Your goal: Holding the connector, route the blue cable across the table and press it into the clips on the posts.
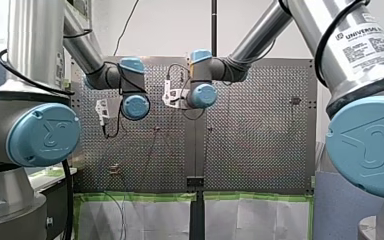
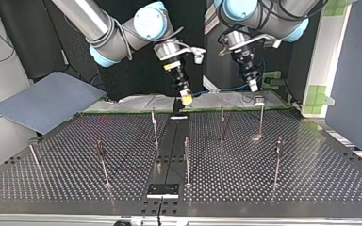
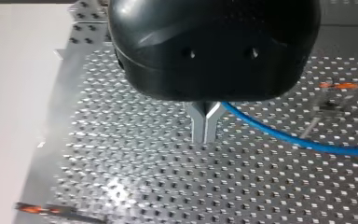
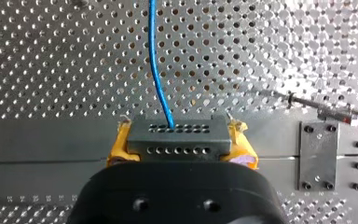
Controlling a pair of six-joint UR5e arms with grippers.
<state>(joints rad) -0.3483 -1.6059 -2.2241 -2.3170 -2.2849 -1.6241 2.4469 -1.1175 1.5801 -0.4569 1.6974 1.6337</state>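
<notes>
Right claw (image 4: 179, 143) clamps the connector (image 4: 177, 136) — blue cable (image 4: 158, 70) ahead.

1. You see a white wall (image 1: 170, 30) beyond the table (image 1: 260, 150) in the front view.
2. Your top view shows a grey-blue panel (image 2: 47, 101) lying at its left and a blue partition (image 2: 358, 84) at its right.
</notes>
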